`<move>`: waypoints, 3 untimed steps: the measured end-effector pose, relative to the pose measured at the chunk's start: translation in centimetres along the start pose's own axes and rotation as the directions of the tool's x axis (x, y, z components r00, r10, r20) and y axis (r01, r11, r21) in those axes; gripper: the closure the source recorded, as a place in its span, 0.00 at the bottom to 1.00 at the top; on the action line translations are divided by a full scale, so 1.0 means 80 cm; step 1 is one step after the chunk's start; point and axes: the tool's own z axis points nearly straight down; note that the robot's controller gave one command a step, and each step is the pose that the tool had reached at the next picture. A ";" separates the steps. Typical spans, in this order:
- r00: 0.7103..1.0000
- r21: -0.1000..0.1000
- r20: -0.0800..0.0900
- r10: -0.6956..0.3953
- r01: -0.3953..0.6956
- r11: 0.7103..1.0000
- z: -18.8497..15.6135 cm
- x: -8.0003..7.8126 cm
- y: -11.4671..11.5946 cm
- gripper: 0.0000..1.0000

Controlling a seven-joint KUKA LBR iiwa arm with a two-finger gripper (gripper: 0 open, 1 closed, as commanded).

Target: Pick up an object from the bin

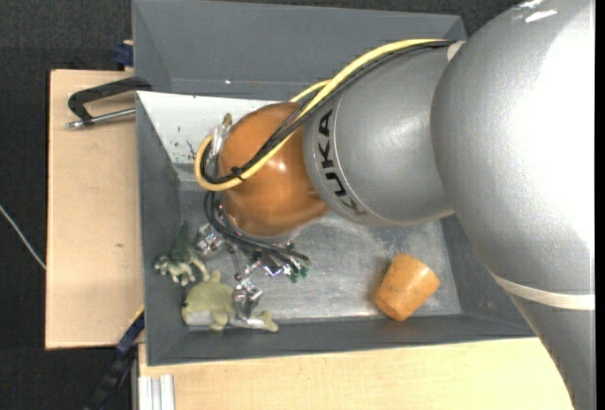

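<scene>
**Three loose things, end effector low in the near-left corner**

Reaches in from the right, orange wrist cover and yellow-and-black cables tilted toward the left wall of the grey bin. Hangs low, just above the bin floor, right beside a pale green toy animal lying in the bottom-left corner of the view; touching or merely close, impossible to say. So low and so far left, well set for a pick in that corner, though of which piece cannot be said. Cannot tell whether apart, together or clamped on anything: lost among metal parts and wires, with nothing plainly gripped.

Just up-left of the pale toy, a darker green toy animal, near it and close against the left wall. Well apart to the right, an orange cone-like piece lying on its side near the front wall, clear of the arm's end and no hindrance.

As for obstacles: two walls meeting at the corner, leaving little room for closing round the pale toy from the left or the front. Also the dark toy crowding in from behind, likely to be nudged or dragged along. Calls for a steep approach, probably. Nothing lifted yet, judging by both toys flat on the floor.
</scene>
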 end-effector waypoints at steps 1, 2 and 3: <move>0.952 -0.007 0.000 0.307 -0.307 0.952 -0.003 0.002 -0.023 0.00; 0.971 -0.005 -0.003 0.240 -0.240 0.971 0.038 0.002 0.002 0.00; 0.970 -0.007 -0.003 0.241 -0.241 0.970 0.037 0.001 0.002 0.00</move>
